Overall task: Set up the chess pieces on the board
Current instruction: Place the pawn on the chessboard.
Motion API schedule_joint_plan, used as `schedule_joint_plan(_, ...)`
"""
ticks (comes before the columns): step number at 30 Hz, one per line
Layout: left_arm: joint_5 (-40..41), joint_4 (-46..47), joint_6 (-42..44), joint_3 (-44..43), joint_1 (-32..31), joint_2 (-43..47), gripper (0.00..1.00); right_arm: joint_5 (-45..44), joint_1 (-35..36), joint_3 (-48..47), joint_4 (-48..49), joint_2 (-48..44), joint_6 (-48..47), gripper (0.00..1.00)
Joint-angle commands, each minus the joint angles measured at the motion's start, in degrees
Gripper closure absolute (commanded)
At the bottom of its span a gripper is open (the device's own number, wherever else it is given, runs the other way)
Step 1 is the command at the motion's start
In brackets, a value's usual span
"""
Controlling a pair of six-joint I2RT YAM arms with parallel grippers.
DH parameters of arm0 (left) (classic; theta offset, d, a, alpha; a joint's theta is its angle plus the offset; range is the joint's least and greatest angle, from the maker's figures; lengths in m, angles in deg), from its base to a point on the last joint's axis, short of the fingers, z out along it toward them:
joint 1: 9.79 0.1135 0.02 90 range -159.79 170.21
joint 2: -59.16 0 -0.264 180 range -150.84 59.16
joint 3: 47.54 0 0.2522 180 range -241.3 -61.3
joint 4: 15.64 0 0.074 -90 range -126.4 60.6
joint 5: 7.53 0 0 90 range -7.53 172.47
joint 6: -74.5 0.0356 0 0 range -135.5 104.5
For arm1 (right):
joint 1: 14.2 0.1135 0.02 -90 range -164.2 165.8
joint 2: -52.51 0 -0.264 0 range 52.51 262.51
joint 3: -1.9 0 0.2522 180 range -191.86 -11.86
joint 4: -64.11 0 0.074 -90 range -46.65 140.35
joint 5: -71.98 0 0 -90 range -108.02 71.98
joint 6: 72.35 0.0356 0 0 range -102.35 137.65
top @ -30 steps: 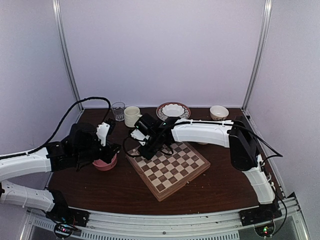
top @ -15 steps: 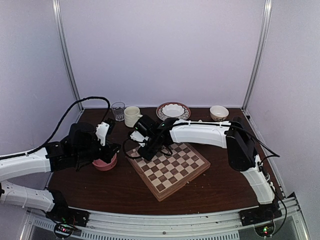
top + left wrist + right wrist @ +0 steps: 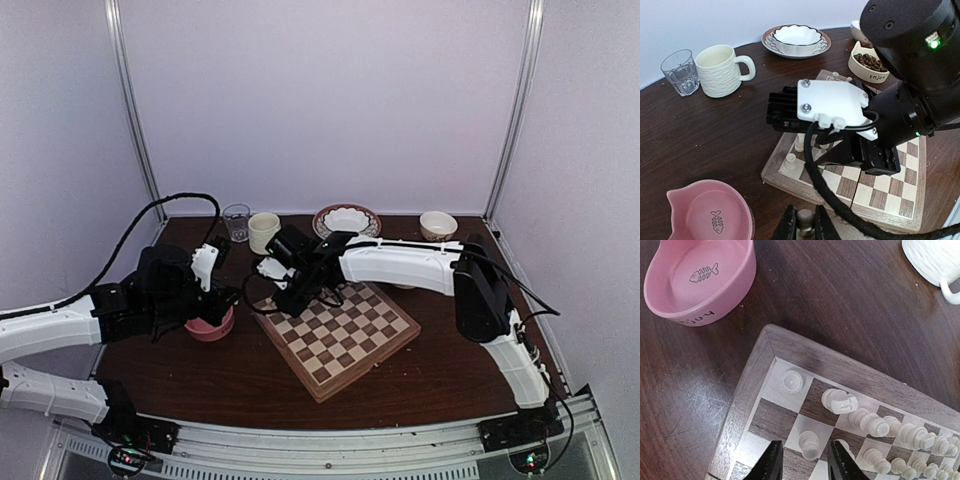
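**Right claw (image 3: pixel 804 445) is straddling a pawn (image 3: pixel 809 445) at the corner of the board (image 3: pixel 740 405); left claw (image 3: pixel 805 216) is pinching a small pale chessman (image 3: pixel 805 223).**

The right claw is hanging low over the board with its jaws standing wide, and the pawn is standing between the two tips, looking clear of both. Just ahead of that claw a rook (image 3: pixel 791 381) is sitting on the corner square with a knight (image 3: pixel 838 401) beside it, and a row of more chess pieces (image 3: pixel 900 432) is running off to the claw's right. Further ahead and to its left, off the board, a pink bowl (image 3: pixel 720 305) is resting on the table (image 3: pixel 865 300). The left claw is holding its jaws narrow around the small pale chessman. The pink bowl is lying just to this claw's left and the board's corner just ahead of it.
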State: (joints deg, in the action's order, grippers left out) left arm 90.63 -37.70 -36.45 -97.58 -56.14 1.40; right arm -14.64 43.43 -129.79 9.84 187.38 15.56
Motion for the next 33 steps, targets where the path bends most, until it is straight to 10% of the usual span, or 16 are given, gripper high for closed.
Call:
schedule_joint_plan(1, 0.30, 0.67, 0.16, -0.91, -0.23, 0.51, 0.86, 1.33, 1.02, -1.55, -1.63, -5.30, -1.80, 0.64)
schedule_joint_plan(13, -7.59, 11.70, 1.23, 2.24, -1.49, -2.40, 0.86, -0.36, 1.27, 36.07, 14.48, -34.91, 0.52, 0.64)
schedule_joint_plan(19, 1.35, 18.67, 3.63, -0.90, -10.96, -10.67, 0.87, -3.11, -1.16, 54.98, 26.11, -46.60, 5.18, 0.64)
schedule_joint_plan(33, 10.03, 46.32, 9.15, -0.89, -21.48, -35.83, 0.88, -5.09, -9.21, 72.65, 44.42, -55.54, 14.52, 0.67)
